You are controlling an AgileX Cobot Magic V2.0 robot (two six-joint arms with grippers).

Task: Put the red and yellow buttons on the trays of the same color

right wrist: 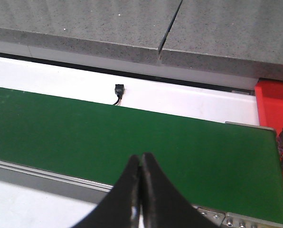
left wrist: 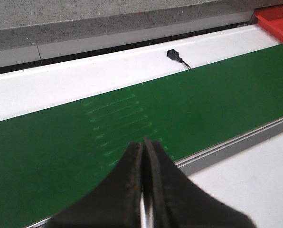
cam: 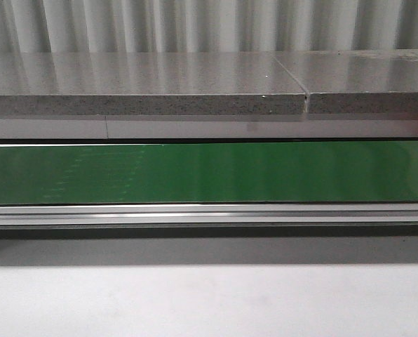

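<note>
No buttons showing anywhere on the green belt (cam: 209,172) yet; both the left gripper (left wrist: 143,190) and right gripper (right wrist: 140,190) are hanging over it, fingers pressed together. Only the red tray (right wrist: 274,107) and the edge of a yellow one are peeking past the belt's end, and I'm guessing buttons will be light, hard and slick, so pinching across the rim seems safest.

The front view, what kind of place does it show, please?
Probably a small conveyor sorting station in a lab or workshop: a green conveyor belt in a metal frame, a grey stone-like counter behind, and a red tray at the belt's end.

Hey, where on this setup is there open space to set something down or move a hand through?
The green belt lies bare between its white far edge and metal rail; the white tabletop in front is bare too. It gets crowded only at the red and yellow trays by the belt's end.
</note>
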